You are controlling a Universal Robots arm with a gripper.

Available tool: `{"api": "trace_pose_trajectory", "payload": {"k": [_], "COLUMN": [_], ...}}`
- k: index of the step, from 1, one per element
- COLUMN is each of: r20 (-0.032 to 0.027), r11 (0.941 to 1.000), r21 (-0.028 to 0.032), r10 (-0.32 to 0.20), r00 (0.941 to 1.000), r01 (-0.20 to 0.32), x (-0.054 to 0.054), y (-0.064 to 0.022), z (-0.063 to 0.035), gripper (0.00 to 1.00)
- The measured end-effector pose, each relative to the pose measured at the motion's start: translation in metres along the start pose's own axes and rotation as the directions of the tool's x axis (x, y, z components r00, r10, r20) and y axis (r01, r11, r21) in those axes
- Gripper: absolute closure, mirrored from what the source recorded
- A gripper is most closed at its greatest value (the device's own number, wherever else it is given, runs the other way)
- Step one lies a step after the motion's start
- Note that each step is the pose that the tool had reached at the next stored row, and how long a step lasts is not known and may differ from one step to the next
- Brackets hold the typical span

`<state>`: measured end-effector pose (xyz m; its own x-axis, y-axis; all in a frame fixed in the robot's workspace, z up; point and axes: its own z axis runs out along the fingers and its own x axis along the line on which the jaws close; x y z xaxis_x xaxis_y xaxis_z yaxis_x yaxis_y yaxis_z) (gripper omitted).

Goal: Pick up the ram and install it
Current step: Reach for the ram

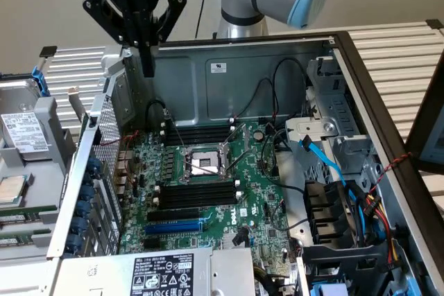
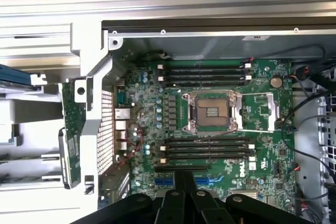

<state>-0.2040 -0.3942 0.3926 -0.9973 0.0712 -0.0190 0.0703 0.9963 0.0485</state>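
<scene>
Robot hand (image 1: 148,67) clenched tight, holding nothing, up above the open computer case (image 1: 277,60), green board (image 1: 258,188) down inside

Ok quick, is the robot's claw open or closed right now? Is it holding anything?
Gripper: closed, fingers pressed together, holding nothing, up above the open computer case.

A pale table (image 1: 395,53) of ribbed slats carries everything. Directly on it lies an open computer case (image 1: 277,60) on its side, with its grey metal walls rising from the slats. Just beside the case, at the exterior view's left, sits a grey parts holder (image 1: 41,129) — at the exterior view's right edge, a dark panel (image 1: 429,123) covers part of the slats.
</scene>
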Motion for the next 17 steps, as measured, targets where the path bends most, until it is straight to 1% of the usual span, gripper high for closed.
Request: {"api": "trace_pose_trajectory", "payload": {"k": [8, 17], "r20": [0.0000, 0.0000], "r11": [1.0000, 1.0000], "r21": [0.0000, 0.0000], "r10": [0.000, 0.000], "r00": [1.0000, 1.0000], "r01": [0.000, 0.000], "x": [0.036, 0.078], "y": [-0.0010, -0.0008], "z": [-0.0006, 0.0075], "gripper": [0.90, 0.90]}}
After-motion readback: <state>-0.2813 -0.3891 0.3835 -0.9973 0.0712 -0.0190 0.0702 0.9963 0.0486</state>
